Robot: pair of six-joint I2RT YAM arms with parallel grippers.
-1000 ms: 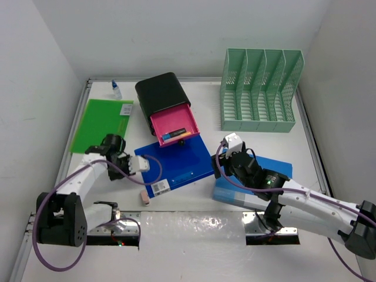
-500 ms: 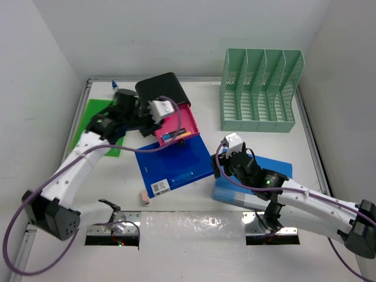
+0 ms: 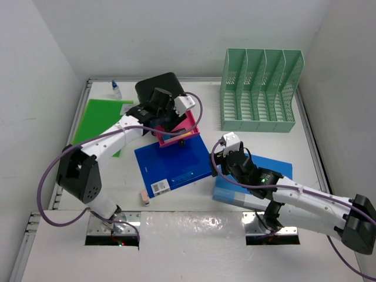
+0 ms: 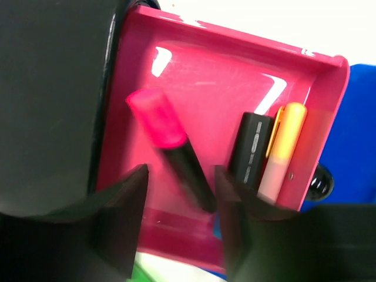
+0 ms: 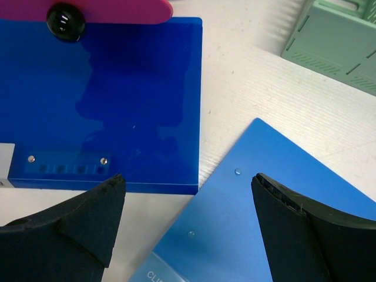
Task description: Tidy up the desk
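The white desk (image 3: pixel 258 141) holds a black drawer box (image 3: pixel 155 88) with its pink drawer (image 4: pixel 223 76) pulled out. My left gripper (image 3: pixel 170 122) hovers over that drawer, jaws open (image 4: pixel 182 223). A pink-capped marker (image 4: pixel 170 147) lies blurred in the drawer, its black end between my fingers, beside a black pen-like item (image 4: pixel 249 147) and an orange highlighter (image 4: pixel 285 147). My right gripper (image 3: pixel 218 163) is open and empty (image 5: pixel 187 182), low over the desk (image 5: pixel 247 88) between the dark blue folder (image 5: pixel 117 100) and the light blue clipboard (image 5: pixel 264 205).
A green slotted file rack (image 3: pixel 258 88) stands at the back right. A green folder (image 3: pixel 100 120) and a small bottle (image 3: pixel 116 89) lie at the back left. A small eraser (image 3: pixel 144 197) sits by the dark blue folder (image 3: pixel 173 164). A foil strip (image 3: pixel 188 226) runs along the near edge.
My left arm swung from the near left of the desk up and right to the pink drawer; the pink marker now lies in the drawer. The right arm has barely moved.
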